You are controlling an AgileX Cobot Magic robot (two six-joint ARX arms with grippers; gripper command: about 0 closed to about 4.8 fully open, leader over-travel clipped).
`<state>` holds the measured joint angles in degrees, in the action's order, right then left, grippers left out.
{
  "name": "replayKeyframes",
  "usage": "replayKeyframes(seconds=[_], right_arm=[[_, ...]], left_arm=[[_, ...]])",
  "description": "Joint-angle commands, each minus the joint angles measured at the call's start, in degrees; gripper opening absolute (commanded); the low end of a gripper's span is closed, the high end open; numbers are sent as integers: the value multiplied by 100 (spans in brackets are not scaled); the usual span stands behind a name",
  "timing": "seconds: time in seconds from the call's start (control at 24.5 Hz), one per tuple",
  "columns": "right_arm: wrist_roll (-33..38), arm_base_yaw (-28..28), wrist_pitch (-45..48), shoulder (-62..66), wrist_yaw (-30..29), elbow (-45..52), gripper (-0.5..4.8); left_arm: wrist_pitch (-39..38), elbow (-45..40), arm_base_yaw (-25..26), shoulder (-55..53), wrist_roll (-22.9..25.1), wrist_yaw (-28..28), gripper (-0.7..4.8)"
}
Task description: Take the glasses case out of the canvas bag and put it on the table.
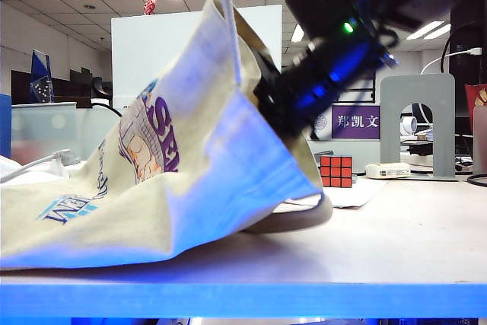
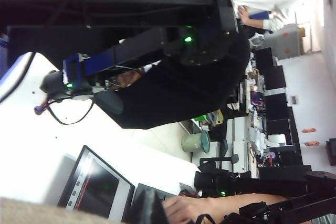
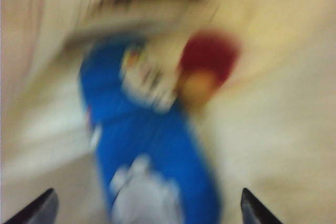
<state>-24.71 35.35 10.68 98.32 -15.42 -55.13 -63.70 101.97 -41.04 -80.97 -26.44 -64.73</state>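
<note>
Reaching: right gripper is inside the canvas bag, jaws spread wide with a fingertip at each lower corner of its wrist view, holding nothing.
Case position: glasses case lies within the bag on the cloth lining, straight ahead of the open jaws, not yet touched as far as the blur lets me tell.
Case handling: it looks a rigid, rounded shell, probably light and a bit slick; best taken across its narrow width near the middle, so it cannot pivot out.
Left gripper: only a dark fingertip visible, at the bottom edge of its wrist view; its jaws are closed, and what they pinch, if anything, cannot be told.
Bag: soft, floppy cloth with one side lifted high, its mouth draped round the right arm; folds could snag on withdrawal.
Edges: counter ends at a blue front lip close to the bag.
Open room: bare counter lies to the right of the bag, short of the Rubik's cube.
</note>
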Motion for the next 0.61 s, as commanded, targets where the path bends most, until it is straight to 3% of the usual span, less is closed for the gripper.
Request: replayKeyframes(seconds=[0.04, 0.16, 0.33, 0.37, 0.45, 0.61], right_arm=[[-103, 9, -173, 356, -304, -518, 479], [-382, 13, -1257, 1366, -538, -1589, 479], [-356, 109, -1574, 1814, -549, -1744, 479], [-269, 245, -1880, 1961, -579, -1744, 221], [-221, 450, -1904, 1950, -282, -1744, 220], [-68, 334, -2369, 791, 197, -1740, 220]], left_arm=[[59, 24, -11, 37, 129, -289, -5], [-79, 24, -7, 35, 310, -348, -5], [-92, 24, 24, 35, 413, -280, -5], [-98, 24, 24, 35, 409, -205, -5], [-94, 24, 76, 35, 492, -92, -5], [-125, 24, 1126, 33, 1257, 1707, -5]])
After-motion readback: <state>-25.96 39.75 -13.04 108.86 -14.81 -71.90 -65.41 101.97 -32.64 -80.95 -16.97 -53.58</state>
